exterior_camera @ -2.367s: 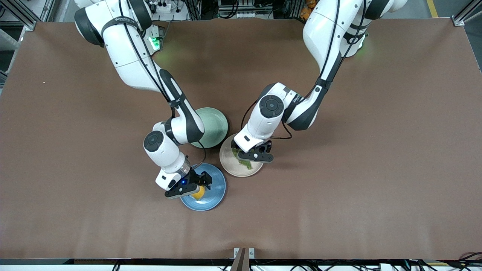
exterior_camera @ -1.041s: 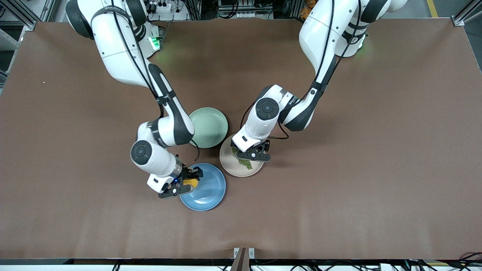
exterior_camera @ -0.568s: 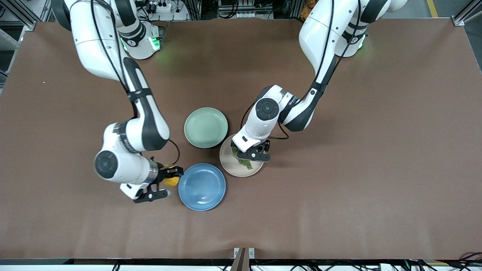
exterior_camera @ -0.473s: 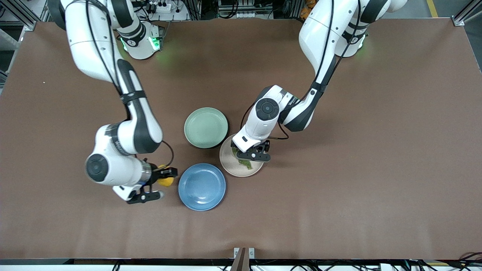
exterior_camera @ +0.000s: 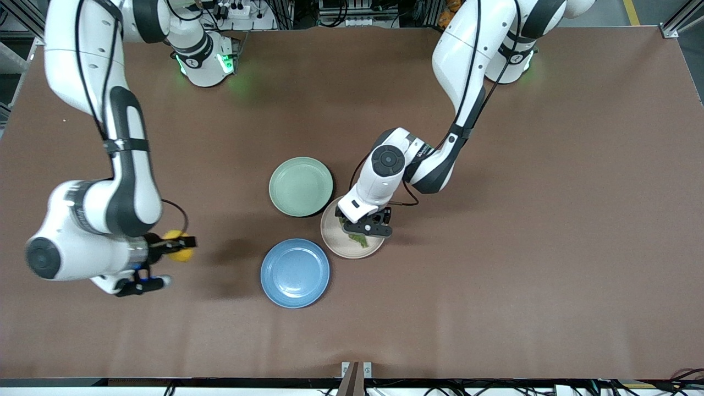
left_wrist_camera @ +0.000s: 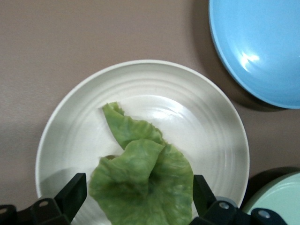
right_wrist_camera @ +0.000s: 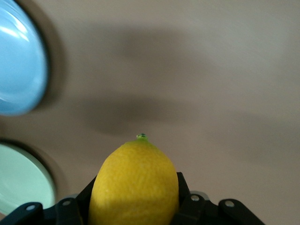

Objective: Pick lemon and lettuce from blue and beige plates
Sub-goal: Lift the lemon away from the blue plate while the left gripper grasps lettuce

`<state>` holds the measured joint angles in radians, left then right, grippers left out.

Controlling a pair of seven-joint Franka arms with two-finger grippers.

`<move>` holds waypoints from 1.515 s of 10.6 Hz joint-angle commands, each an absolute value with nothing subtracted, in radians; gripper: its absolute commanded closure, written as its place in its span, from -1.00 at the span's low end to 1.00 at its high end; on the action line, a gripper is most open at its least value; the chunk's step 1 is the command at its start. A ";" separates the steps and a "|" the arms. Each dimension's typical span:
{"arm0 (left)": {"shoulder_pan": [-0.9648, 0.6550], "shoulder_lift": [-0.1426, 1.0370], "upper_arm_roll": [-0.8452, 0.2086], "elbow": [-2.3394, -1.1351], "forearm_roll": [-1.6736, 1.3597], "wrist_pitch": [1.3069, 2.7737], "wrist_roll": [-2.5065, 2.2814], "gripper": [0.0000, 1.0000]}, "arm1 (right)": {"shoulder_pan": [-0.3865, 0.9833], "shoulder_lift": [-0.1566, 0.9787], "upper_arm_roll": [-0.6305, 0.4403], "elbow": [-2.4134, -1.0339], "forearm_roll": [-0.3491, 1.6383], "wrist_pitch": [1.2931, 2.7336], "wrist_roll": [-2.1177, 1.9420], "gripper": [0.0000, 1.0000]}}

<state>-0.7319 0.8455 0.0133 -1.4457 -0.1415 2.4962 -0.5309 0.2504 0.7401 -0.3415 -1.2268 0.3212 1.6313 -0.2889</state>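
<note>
Since the earlier frame, right hand (exterior_camera: 165,263) has carried the lemon (exterior_camera: 177,246), clamped, off the blue plate (exterior_camera: 295,273) and over bare tabletop (exterior_camera: 495,275) toward the right arm's end. Left hand (exterior_camera: 369,227) spread wide, low over the lettuce (left_wrist_camera: 145,180) on the beige plate (exterior_camera: 341,248).

right gripper (exterior_camera: 165,258) clamped on lemon (exterior_camera: 180,246), up over bare table (exterior_camera: 495,308) at the right arm's end; nothing under it, open brown surface all round. Nearest obstacle: blue plate (exterior_camera: 295,273), toward the table middle, well apart from it. left gripper (exterior_camera: 367,228) low over beige plate (exterior_camera: 335,242), fingers wide either side of lettuce (left_wrist_camera: 143,183); leaf fills the gap between them. 2 plates crowd it: blue one just beside the beige rim, mint-green plate (exterior_camera: 301,186) touching or nearly touching that rim. Toward the left arm's end of the table from this gripper, clear surface.
</note>
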 commanded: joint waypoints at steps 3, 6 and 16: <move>-0.744 0.877 0.029 -1.425 -0.051 2.528 -0.557 -1.00 | 0.255 0.678 -0.411 -1.342 0.276 1.597 -0.321 0.75; -0.745 0.899 0.031 -1.425 -0.051 2.574 -0.558 -1.00 | 0.264 0.553 -0.411 -1.582 0.273 1.783 -0.324 0.76; -0.761 0.838 0.031 -1.439 -0.049 2.534 -0.646 1.00 | 0.354 0.422 -0.407 -2.098 0.245 2.391 -0.334 0.77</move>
